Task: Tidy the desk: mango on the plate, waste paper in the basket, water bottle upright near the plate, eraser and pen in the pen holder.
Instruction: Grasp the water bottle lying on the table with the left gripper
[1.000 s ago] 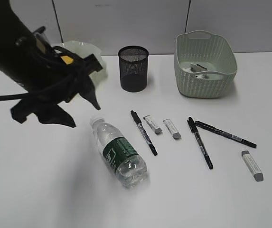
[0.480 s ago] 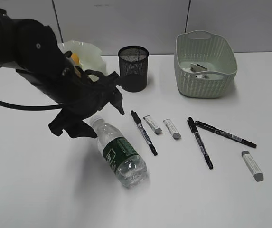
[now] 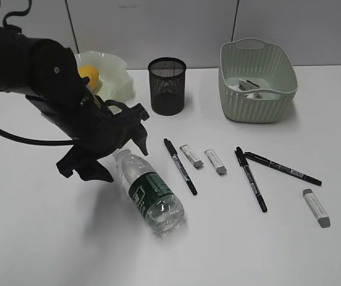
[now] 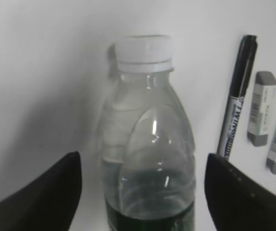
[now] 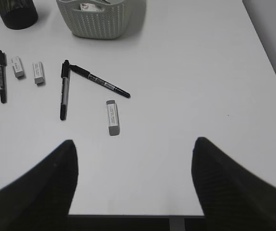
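You are hanging your left gripper — jaws spread wide, holding nothing — astride the water bottle, which is lying flat on the desk, cap end pointing away along the jaws' line of reach.

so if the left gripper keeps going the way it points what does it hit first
Most likely the water bottle: it lies on the desk centred between the open fingers, cap end farthest away. Depth is unclear.
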